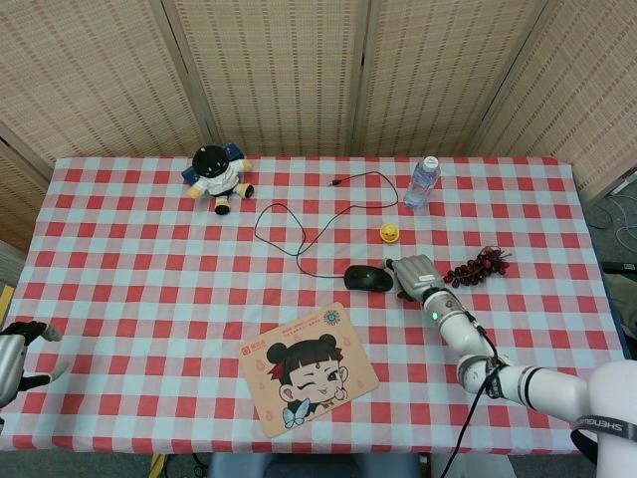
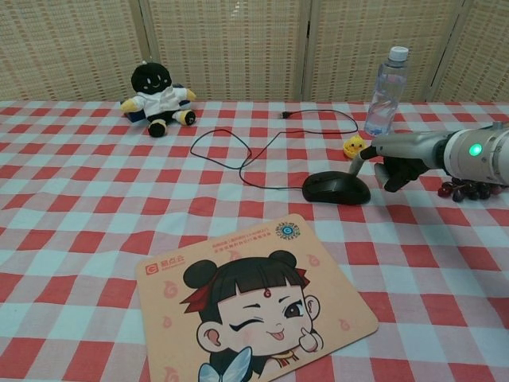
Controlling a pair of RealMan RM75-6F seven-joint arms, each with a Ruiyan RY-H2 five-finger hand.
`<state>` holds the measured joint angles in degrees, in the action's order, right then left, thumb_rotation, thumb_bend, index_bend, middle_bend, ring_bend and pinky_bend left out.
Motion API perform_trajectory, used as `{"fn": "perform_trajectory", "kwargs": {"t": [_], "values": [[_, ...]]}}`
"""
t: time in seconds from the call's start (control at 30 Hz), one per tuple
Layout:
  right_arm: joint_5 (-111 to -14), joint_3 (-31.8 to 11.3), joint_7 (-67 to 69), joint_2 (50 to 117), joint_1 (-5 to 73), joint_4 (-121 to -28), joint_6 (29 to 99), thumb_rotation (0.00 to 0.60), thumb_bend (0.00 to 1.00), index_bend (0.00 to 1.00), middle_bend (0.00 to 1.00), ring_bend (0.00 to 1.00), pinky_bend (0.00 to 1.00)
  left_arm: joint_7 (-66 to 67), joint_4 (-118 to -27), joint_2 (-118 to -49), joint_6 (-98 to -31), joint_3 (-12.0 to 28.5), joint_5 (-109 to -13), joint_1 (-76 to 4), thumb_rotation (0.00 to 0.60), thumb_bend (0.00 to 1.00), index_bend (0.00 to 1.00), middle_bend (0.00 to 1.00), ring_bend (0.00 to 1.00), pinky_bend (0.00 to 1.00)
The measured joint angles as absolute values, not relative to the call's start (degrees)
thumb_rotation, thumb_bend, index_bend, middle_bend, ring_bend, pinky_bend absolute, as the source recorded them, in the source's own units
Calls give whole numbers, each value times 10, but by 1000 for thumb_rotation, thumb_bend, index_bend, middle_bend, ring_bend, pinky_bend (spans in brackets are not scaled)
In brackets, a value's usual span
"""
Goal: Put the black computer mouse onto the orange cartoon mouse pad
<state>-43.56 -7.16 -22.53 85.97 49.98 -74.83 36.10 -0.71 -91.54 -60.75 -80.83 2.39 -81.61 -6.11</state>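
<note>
Right hand (image 1: 416, 274) sits just at 3 o'clock of the black mouse (image 1: 369, 278). Path from mouse to orange pad (image 1: 308, 366), toward 7 o'clock, is bare checkered cloth. Cable (image 1: 299, 234) loops off at 11 o'clock. Yellow duck (image 1: 389, 233) near at 12, bottle (image 1: 421, 183) beyond it, grapes (image 1: 478, 267) close at 3 behind the hand. Plush doll (image 1: 219, 174) well apart at 10.

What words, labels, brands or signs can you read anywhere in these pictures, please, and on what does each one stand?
"SHENDU...", cut off at the frame edge: on the right arm's white forearm, head view.
Red logo box with white characters: top left corner of the orange cartoon mouse pad; too blurred to read.
Round emblem near the pad's far edge: too small to read.
Clear plastic water bottle: no legible label.
</note>
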Motion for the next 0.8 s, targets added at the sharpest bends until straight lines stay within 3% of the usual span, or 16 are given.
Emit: {"fn": "perform_trajectory", "kwargs": {"t": [0.8], "values": [[-454,-52,-141,819,511,-777,302,600,1000,355,1000,1000,1000,-8,-913,-608,-803,26,-812,-62,600,166,603,481,381,550]]}}
